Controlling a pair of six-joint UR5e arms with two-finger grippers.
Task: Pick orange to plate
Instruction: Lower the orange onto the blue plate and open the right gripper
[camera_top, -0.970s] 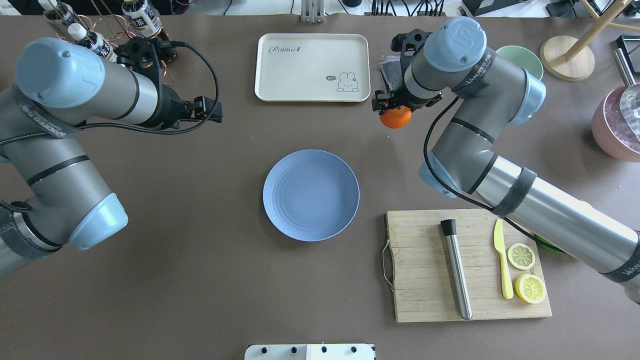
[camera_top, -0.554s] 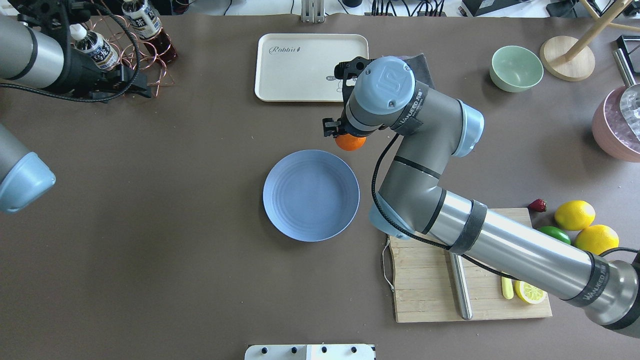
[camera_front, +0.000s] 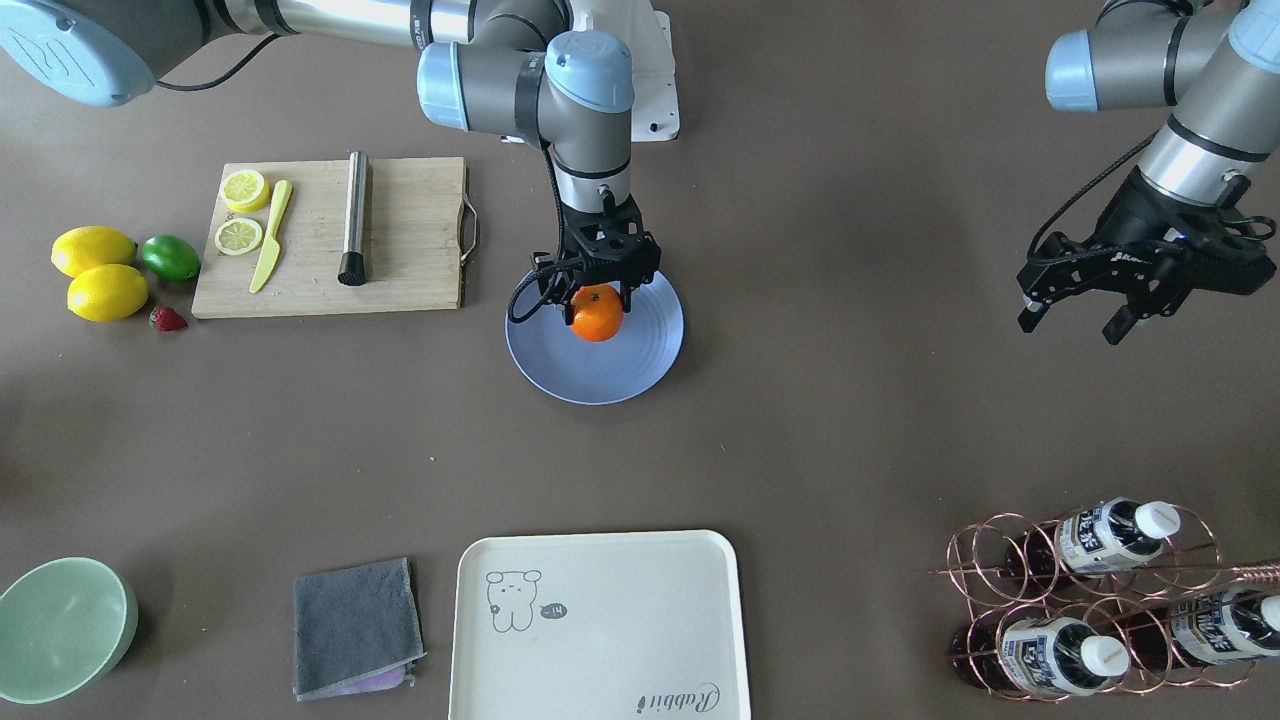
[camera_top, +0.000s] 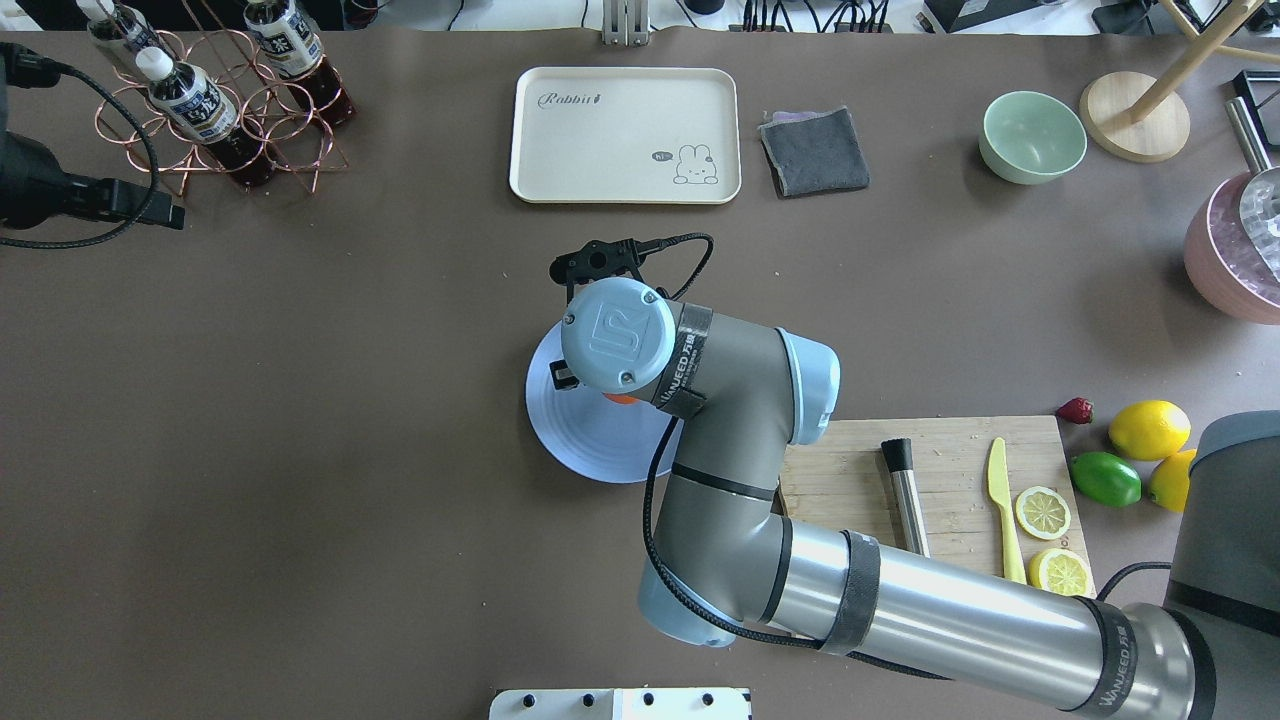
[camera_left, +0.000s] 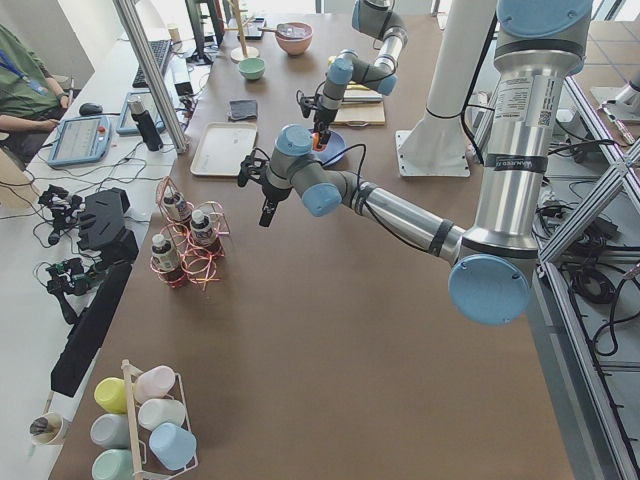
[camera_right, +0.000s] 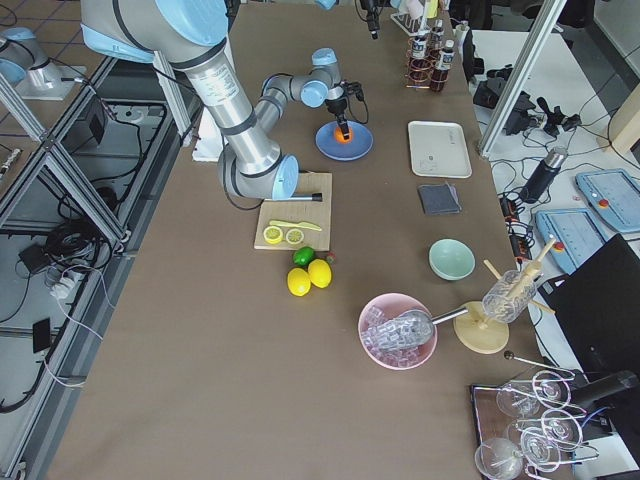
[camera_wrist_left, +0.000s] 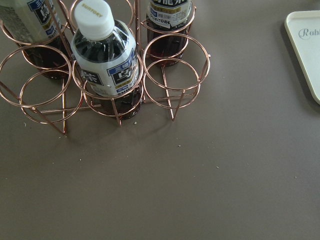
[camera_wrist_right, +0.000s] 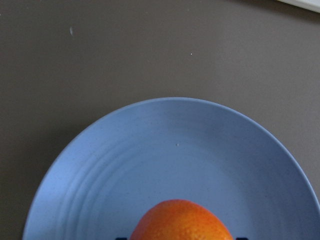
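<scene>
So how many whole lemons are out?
2. One lemon and a second lemon lie together beside the lime, off the board's end. None seems hidden.

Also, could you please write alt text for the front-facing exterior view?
The right gripper holds the orange over the blue plate at centre. The left gripper hangs open and empty at the view's right; a wooden cutting board lies at upper left.
</scene>
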